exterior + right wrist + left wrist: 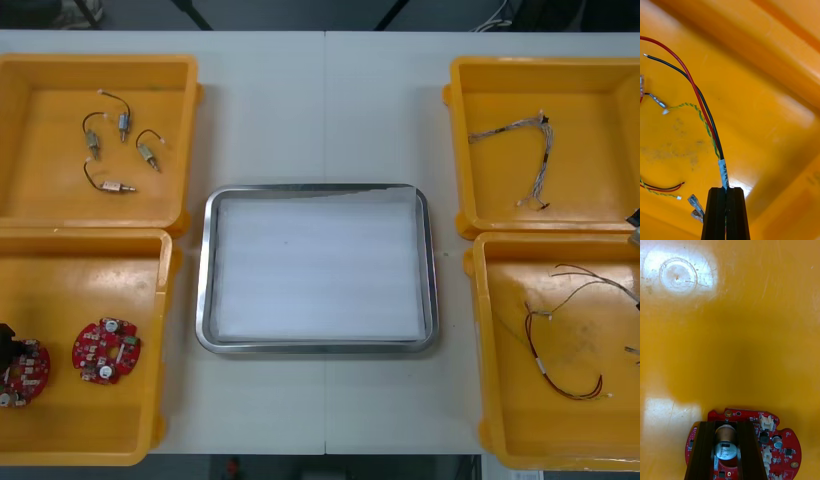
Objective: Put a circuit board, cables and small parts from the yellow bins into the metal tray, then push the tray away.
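- My left claw (726, 425) is closed part way on the round can (726, 442) that stands up from the board (778, 442). The can sits between my fingers, and the board lies flat under them on the floor of the left bin (733, 333).
- The board looks light, stiff and a bit fragile. All its weight would hang from that one soldered can, which could bend or slip, so I judge a slow, level lift is safest. The bare red rim beside my fingers would be a sturdier hold.
- My right claw (726, 189) is pinched almost shut on the cable (709, 122), right at its white sleeve (723, 172). The red, black and twisted strands run away from my fingertips over the floor of the right bin (771, 93).
- The cable is light and limp. I expect its free ends to trail, swing and perhaps snag the loose wires lying beside my fingers. The sleeve is the thickest, least slippery spot, so it is a sound place to grip.
- The tray (210, 260) lies between my two claws, with nothing in it yet.
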You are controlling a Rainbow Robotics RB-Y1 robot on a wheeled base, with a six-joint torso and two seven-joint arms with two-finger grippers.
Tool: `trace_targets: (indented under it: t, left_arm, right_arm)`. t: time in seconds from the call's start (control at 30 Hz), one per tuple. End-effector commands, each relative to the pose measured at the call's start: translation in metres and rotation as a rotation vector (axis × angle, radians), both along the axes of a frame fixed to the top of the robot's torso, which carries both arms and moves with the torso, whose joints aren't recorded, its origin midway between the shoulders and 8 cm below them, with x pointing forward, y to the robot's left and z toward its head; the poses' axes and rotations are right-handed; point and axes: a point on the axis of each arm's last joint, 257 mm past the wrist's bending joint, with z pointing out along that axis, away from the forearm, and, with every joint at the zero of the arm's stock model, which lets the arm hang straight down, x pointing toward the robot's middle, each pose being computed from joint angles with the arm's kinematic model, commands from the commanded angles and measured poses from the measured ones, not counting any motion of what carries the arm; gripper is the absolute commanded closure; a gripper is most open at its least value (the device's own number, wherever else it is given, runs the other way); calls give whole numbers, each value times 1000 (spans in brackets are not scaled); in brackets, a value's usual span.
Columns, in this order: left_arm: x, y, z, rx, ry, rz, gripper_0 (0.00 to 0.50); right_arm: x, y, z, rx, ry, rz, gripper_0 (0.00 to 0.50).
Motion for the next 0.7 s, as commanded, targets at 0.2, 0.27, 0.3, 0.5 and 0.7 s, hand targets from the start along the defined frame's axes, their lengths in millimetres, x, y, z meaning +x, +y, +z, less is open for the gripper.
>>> trace_targets:
  t: [0.2,0.27,0.3,0.5,0.7]
  left_arm:
    - [-4,16,53,83,49,-87,500]
    - [-1,16,64,88,48,-90,500]
    - [0,14,70,91,51,-97,500]
    - [13,4,104,117,65,-130,500]
    - [21,-12,138,146,105,-168,500]
  right_arm:
    - [3,10,77,-39,-92,17,500]
    - [7,14,88,-44,-127,25,500]
    - [9,17,95,-45,-146,30,500]
    - [20,35,118,-44,-213,68,500]
    - [29,53,136,-49,-256,117,500]
